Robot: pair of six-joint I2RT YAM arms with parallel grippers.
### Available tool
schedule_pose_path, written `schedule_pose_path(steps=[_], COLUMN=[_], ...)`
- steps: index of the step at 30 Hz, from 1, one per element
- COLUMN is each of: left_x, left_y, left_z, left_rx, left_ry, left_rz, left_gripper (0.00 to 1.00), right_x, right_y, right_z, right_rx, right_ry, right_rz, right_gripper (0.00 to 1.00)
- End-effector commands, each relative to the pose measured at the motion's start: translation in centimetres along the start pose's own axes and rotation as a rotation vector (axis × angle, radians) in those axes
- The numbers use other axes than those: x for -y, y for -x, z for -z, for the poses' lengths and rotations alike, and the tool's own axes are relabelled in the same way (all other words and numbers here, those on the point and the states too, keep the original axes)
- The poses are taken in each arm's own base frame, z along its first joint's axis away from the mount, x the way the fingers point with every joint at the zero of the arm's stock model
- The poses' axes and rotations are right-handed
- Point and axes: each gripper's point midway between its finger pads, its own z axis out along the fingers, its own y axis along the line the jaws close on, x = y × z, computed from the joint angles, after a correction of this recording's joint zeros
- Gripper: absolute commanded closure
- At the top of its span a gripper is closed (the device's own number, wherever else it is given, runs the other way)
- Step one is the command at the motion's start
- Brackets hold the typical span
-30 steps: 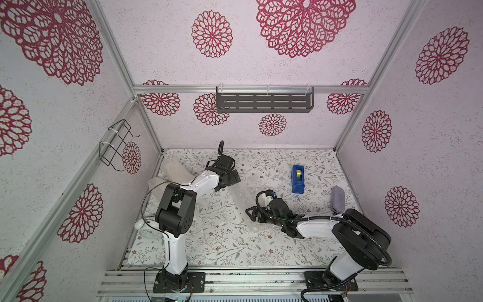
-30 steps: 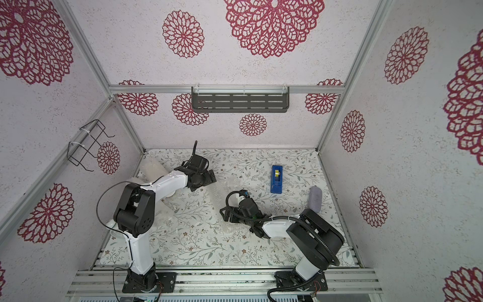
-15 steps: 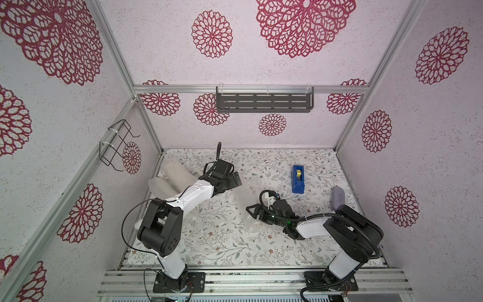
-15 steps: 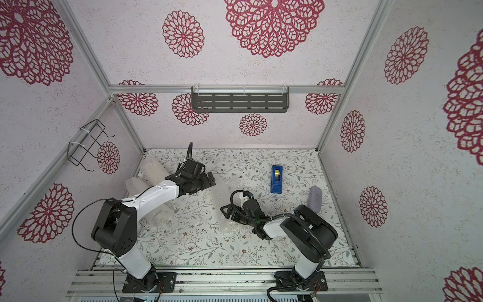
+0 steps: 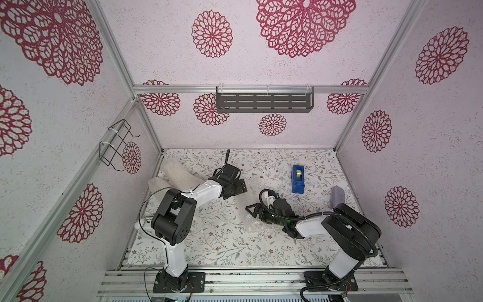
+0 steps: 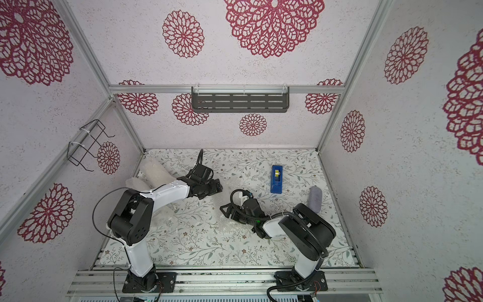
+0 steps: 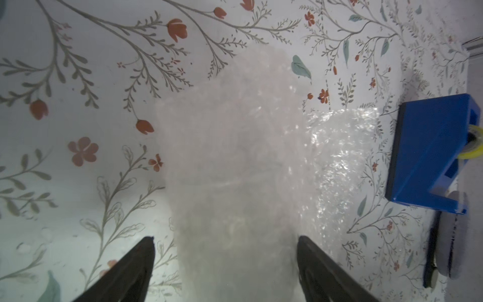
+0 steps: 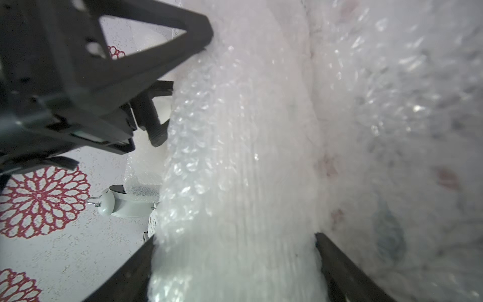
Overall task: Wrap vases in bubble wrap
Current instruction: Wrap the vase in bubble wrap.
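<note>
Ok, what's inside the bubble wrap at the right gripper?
In the right wrist view the bubble wrap forms a roll between the right gripper fingers. Faint lengthwise lines show through it. Whatever is inside is otherwise covered, so I can't identify it.

Near the middle of the bench [image 5: 222, 248] a wrapped vase [image 8: 235, 170] lies on a loose sheet of bubble wrap [image 7: 339, 157], which spreads out from it toward the tape dispenser [image 5: 298, 179]; the dispenser stands behind and to the right of the vase, apart from it, and an oblong object [image 5: 338, 198] lies at the right edge, right of the dispenser and a little in front of it. A wrapped bundle [image 5: 177, 174] sits in the back left corner with a second bundle [image 5: 156, 184] just before it at the left edge, while a shelf [image 5: 264, 102] hangs on the back wall above the bench and a wire rack [image 5: 117, 143] on the left wall
</note>
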Motion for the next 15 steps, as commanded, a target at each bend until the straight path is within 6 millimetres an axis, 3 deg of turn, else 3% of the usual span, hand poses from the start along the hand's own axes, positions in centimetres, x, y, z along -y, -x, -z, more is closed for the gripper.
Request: schedule_pose_path(steps=[1, 3, 15], left_x=[-1.1, -2.4, -5.7], left_y=[-0.6, -1.2, -1.1], left_z=[-0.8, -2.1, -3.4], left_rx=[-0.037, -0.057, -0.021], left_ry=[0.056, 0.11, 0.264], left_rz=[0.0, 0.003, -0.02], left_gripper=[0.16, 0.18, 0.22], right_x=[3.2, 3.1, 2.7], right_y=[-2.0, -1.8, -1.7], right_z=[0.4, 0.6, 2.3], right_rx=[-0.068, -0.064, -0.035], right_ry=[-0.129, -0.133, -0.181], right_rz=[0.027, 0.037, 0.085], right_gripper=[0.14, 0.12, 0.01])
